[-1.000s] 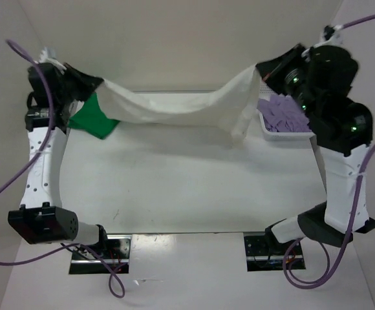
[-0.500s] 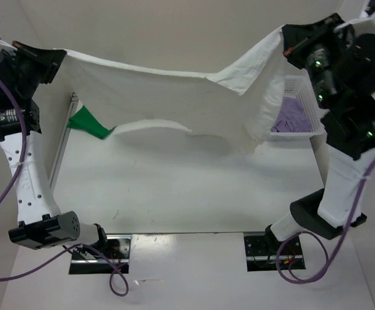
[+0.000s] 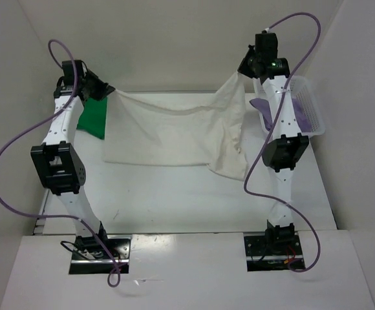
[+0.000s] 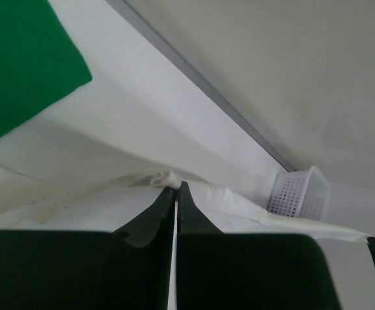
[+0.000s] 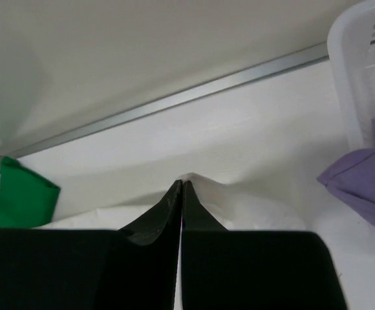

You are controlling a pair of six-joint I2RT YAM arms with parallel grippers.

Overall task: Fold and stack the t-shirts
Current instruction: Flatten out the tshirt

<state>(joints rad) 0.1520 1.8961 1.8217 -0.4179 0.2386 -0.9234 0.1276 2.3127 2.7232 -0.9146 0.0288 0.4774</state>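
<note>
The white t-shirt [image 3: 174, 129] hangs stretched between both arms at the back of the table, its lower part draped on the table. My left gripper [image 3: 108, 90] is shut on its left corner, and the pinched cloth [image 4: 165, 179] bunches at the fingertips. My right gripper [image 3: 242, 70] is shut on the right corner [image 5: 197, 181]. A folded bright green t-shirt [image 3: 92, 117] lies at the back left, under the left arm. The lavender t-shirt [image 3: 299, 111] sits in the basket at the right.
A white plastic lattice basket [image 3: 313, 106] stands at the back right by the right arm. A metal strip [image 5: 174, 100] runs along the table's far edge under the back wall. White side walls close in the table on both sides.
Both arms have swung from raised and close to the camera to stretched out toward the back wall. The white t-shirt went down with them and now spreads over the table.
</note>
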